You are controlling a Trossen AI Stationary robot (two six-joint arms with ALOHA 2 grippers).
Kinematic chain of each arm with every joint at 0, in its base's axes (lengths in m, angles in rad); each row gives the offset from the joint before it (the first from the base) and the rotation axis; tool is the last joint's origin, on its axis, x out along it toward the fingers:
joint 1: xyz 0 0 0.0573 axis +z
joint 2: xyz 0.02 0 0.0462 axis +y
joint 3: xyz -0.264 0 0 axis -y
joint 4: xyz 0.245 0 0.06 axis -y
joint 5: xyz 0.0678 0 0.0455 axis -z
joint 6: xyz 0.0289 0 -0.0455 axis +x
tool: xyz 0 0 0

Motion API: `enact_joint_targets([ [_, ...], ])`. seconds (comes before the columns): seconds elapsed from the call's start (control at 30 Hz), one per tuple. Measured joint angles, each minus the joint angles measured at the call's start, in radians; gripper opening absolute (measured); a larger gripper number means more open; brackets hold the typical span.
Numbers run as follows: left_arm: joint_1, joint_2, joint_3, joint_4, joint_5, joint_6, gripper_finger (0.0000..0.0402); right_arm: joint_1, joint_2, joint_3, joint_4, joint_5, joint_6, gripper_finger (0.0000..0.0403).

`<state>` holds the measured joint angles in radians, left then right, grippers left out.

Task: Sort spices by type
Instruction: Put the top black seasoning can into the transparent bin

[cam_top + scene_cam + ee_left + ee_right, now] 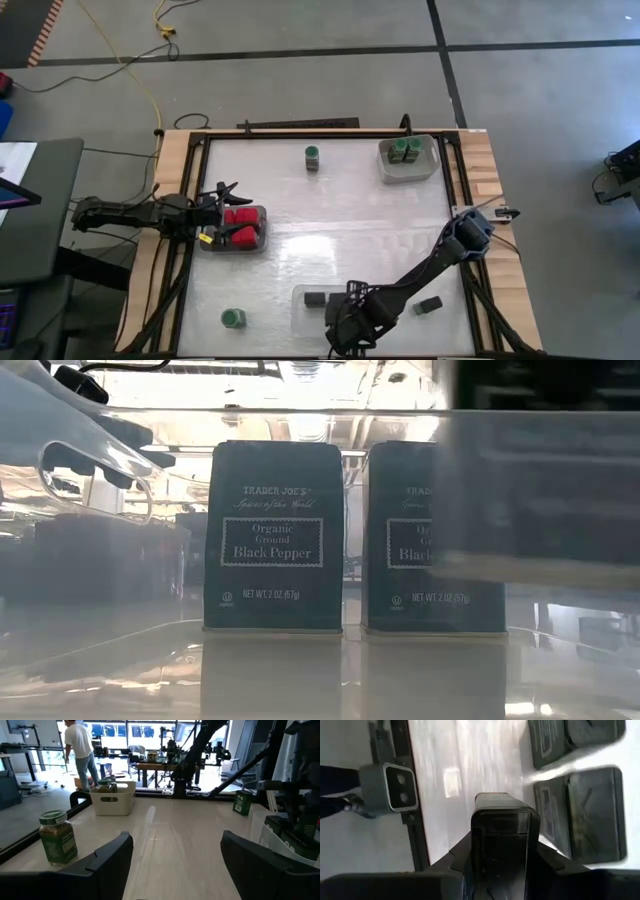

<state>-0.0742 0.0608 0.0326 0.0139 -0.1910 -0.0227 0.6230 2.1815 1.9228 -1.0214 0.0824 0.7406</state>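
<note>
Black box (505, 827) sits clamped in the right fingers (345, 330) at the near edge, above the clear tray (300, 300) holding two more boxes (273, 535). Left fingers (222, 215), apart, hover at the red tray (262, 240) by the left edge; mid tabletop (340, 225) lies open

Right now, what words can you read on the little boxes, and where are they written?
"TRADER JOE'S" – top of the left black pepper box.
"Organic Ground Black Pepper" – framed label on the same box.
"NET WT. 2 OZ (57g)" – near its bottom.
The cursive line under the brand is too small to read.
The right black pepper box shows only part of the same print; the rest is hidden.
The green-lidded jar label is too blurred.
</note>
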Motion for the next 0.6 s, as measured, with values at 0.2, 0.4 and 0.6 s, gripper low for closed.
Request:
enact_joint_targets([
  [0.2, 0.000, 0.000, 0.000, 0.000, 0.000, 0.000, 0.0290, -0.010, 0.000, 0.001, 0.013, 0.002, -0.016, 0.0143],
  [0.4, 0.000, 0.000, 0.000, 0.000, 0.000, 0.000, 0.0290, -0.013, 0.015, -0.002, 0.045, 0.002, -0.048, 0.0143],
  [0.6, 0.000, 0.000, 0.000, 0.000, 0.000, 0.000, 0.0290, -0.008, 0.051, -0.002, 0.050, -0.003, -0.085, 0.0143],
])
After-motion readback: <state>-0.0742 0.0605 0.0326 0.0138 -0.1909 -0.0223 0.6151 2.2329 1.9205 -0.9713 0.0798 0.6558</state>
